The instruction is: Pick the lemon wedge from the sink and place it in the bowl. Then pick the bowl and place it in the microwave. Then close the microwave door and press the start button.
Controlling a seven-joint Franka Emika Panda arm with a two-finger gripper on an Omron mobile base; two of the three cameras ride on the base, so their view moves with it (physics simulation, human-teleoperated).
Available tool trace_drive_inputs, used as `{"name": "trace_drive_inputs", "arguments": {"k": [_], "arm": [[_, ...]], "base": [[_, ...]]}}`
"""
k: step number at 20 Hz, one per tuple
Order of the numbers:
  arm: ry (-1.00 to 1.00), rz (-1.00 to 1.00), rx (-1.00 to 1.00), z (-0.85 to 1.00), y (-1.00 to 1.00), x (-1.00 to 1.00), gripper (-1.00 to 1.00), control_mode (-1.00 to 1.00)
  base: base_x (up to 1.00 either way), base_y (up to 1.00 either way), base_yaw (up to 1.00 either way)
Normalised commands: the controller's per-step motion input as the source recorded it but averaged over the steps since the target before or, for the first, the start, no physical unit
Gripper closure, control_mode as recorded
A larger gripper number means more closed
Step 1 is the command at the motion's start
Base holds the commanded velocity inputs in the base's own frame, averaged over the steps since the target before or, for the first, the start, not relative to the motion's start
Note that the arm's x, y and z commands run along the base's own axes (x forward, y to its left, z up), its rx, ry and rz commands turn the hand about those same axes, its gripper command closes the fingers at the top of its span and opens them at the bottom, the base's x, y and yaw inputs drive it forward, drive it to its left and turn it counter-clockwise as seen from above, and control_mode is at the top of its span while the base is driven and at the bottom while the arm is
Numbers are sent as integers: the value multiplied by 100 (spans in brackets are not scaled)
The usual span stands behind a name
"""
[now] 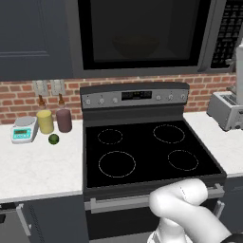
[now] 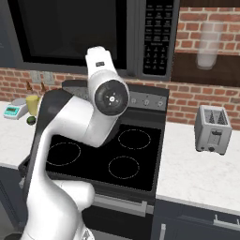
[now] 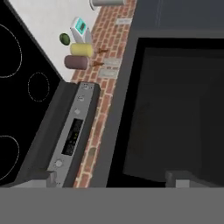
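Microwave [image 1: 142, 35] sits above the stove [image 1: 147, 147], door [image 3: 175, 109] shut, bowl [image 1: 135, 47] faintly visible behind the glass. Gripper [image 3: 111, 177] faces the door, fingers spread, holding nothing. Risk: start button on the panel [image 2: 157, 37] lies off to one side; a misaimed press hits the glass. White counter [image 1: 38, 166], brick wall [image 1: 19, 97], toaster [image 2: 213, 129].

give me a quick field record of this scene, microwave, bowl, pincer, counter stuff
microwave: above the stove
microwave door: shut
bowl: faintly seen behind the door glass
pincer: open, empty, facing the door
button panel: right of the door
left counter: scale, yellow bottle, dark red bottle, green ball
right counter: toaster
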Motion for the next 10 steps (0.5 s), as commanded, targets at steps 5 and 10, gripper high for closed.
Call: {"name": "trace_drive_inputs", "arguments": {"k": [5, 10], "arm": [[-4, 1, 17, 32, -39, 37, 100, -100], [0, 0, 7, 6, 0, 61, 100, -100]], "base": [[0, 0, 0], [0, 0, 0]]}}
